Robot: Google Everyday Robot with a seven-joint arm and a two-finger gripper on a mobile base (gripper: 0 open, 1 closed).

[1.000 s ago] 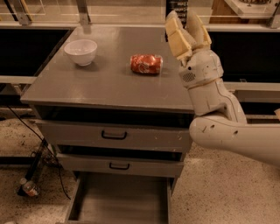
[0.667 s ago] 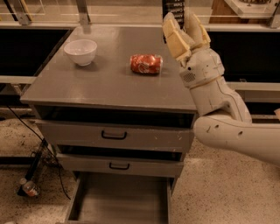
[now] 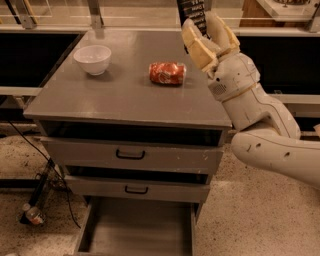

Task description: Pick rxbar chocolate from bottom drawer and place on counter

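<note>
The cream-coloured two-finger tool (image 3: 202, 22) hangs over the far right corner of the broad, glossy grey tabletop (image 3: 125, 95) with its fingers pointing up and away. It is clamped on the rxbar chocolate (image 3: 191, 10) — a small flat black wrapper with rows of pale lettering that sticks out above the tan pads, its top cut off by the frame edge. The fingers stand only a narrow gap apart, which I judge to be about the bar's thickness. The deep grey bottom drawer (image 3: 140, 225) stands pulled out at the near edge, and the part of its floor that shows is bare. The pick therefore looks done, and the step in hand is the placing.

To place it well, the wrist needs to turn so the bar comes down flat rather than edge-on — a thin wrapper set on its edge will tip and may slide on the glossy paint. The bare stretch on the right, nearer than the shiny red-orange drink can (image 3: 167, 73), looks like the best target. It is close to the tool, free of the can, and well apart from the round white bowl (image 3: 93, 59) at the far left. The bar should land well in from the right edge, because the arm reaches in from that side and could nudge it off when pulling away. The tool should lower until the bar touches, then part its fingers and lift straight up.
</note>
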